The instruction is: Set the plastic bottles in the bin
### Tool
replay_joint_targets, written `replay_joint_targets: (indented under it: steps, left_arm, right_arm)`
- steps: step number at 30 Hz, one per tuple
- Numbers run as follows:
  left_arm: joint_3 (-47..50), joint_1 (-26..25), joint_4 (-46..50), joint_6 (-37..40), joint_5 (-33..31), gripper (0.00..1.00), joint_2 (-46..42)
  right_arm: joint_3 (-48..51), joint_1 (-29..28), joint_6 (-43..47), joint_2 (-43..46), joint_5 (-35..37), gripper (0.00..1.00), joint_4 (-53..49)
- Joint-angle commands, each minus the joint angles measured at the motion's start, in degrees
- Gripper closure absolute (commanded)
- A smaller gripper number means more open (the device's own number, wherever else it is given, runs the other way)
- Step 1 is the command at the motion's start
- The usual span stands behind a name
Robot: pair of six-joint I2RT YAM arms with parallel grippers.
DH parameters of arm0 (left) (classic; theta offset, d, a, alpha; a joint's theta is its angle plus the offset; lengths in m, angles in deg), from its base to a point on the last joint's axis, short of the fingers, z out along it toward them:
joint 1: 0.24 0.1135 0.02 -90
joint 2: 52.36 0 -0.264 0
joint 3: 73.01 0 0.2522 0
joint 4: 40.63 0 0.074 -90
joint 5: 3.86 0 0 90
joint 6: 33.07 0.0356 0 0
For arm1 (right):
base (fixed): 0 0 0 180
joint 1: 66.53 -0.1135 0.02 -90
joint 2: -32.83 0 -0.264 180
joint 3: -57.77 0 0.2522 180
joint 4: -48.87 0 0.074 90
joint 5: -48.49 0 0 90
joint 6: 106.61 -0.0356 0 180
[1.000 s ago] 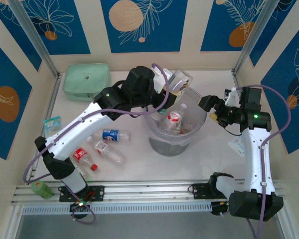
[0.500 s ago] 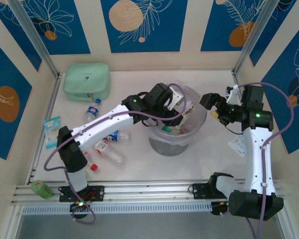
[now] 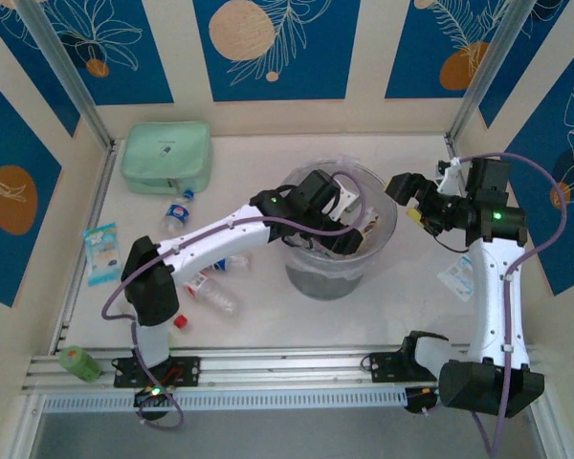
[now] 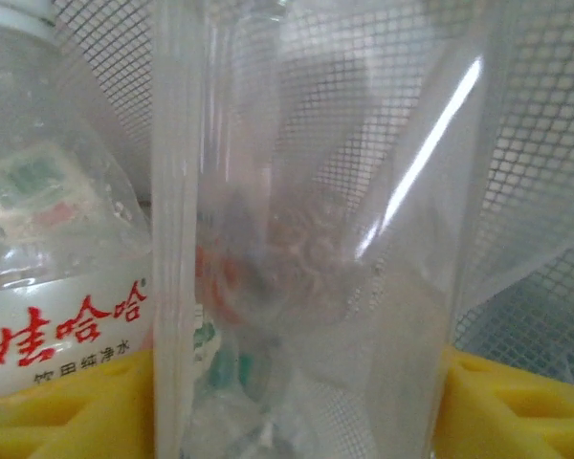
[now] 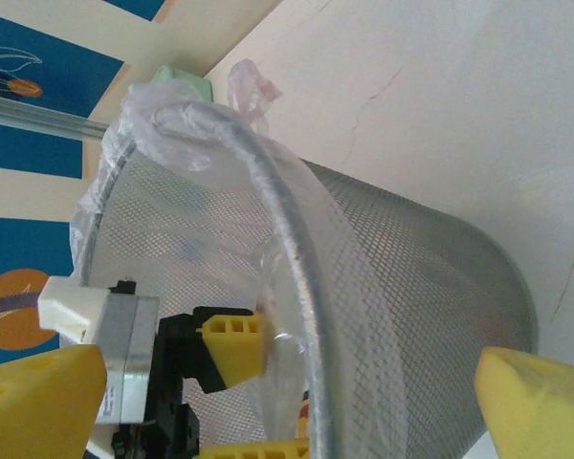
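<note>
The bin (image 3: 321,277) stands mid-table, its rim (image 5: 268,191) close in the right wrist view. My left gripper (image 3: 352,212) reaches down inside it. Its jaws stand wide, and a clear plastic bottle (image 4: 306,239) fills the gap between the yellow pads (image 4: 57,411). A red-labelled bottle (image 4: 67,316) lies beside it in the bin. The left gripper (image 5: 244,397) shows through the bin's open mouth. My right gripper (image 3: 405,191) hangs open and empty at the bin's right rim. Four more bottles (image 3: 177,212), (image 3: 228,261), (image 3: 213,295) lie on the table to the left.
A mint-green box (image 3: 165,156) sits at the back left. A light-blue packet (image 3: 102,251) lies by the left wall, and a green cylinder (image 3: 77,361) stands near the left base. A white packet (image 3: 456,277) lies by the right arm.
The left arm carried the clear bottle from above the rim down into the bin, and its jaws have widened. The right gripper shifted slightly toward the back.
</note>
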Motion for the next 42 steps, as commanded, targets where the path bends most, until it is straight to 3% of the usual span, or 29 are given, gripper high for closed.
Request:
replay_joint_targets:
  steps: [1, 6, 13, 18, 25, 32, 38, 42]
  left_arm:
    - [0.5, -0.2, 0.4, 0.1, 0.3, 0.21, -2.1]
    - [0.5, -0.2, 0.3, 1.1, -0.7, 0.14, -6.4]
    - [-0.9, 0.6, 3.3, 5.4, -8.0, 0.16, -12.1]
    - [-4.2, 4.0, 9.3, 9.0, -11.5, 0.16, -14.8]
    - [-0.6, 16.1, 13.1, 11.2, -14.1, 0.10, -21.9]
    - [12.8, 31.9, 11.8, 13.2, -18.8, 0.02, -26.4]
    - [23.4, 45.1, 3.6, 13.8, -17.3, 0.00, -23.2]
    - [25.7, 49.8, -1.3, 14.7, -17.0, 0.00, -16.5]
  right_arm:
    - [-1.3, 1.3, 1.3, 1.0, 0.3, 0.01, -1.8]
    - [-0.4, 2.2, 1.5, 1.2, -0.5, 0.01, -1.6]
    - [1.3, 2.2, 1.2, 1.9, -0.8, 0.01, -0.6]
    - [1.5, 2.0, 0.9, 2.1, -1.2, 0.01, -0.2]
    - [2.4, 2.0, 1.1, 2.3, -1.0, 0.01, 0.1]
    - [3.1, 2.1, 1.4, 1.4, -1.3, 0.01, 1.1]
    - [4.9, 2.2, 2.0, 0.8, -1.5, 0.01, 1.7]
    - [5.7, 2.4, 2.4, 0.4, -1.4, 0.01, 1.6]
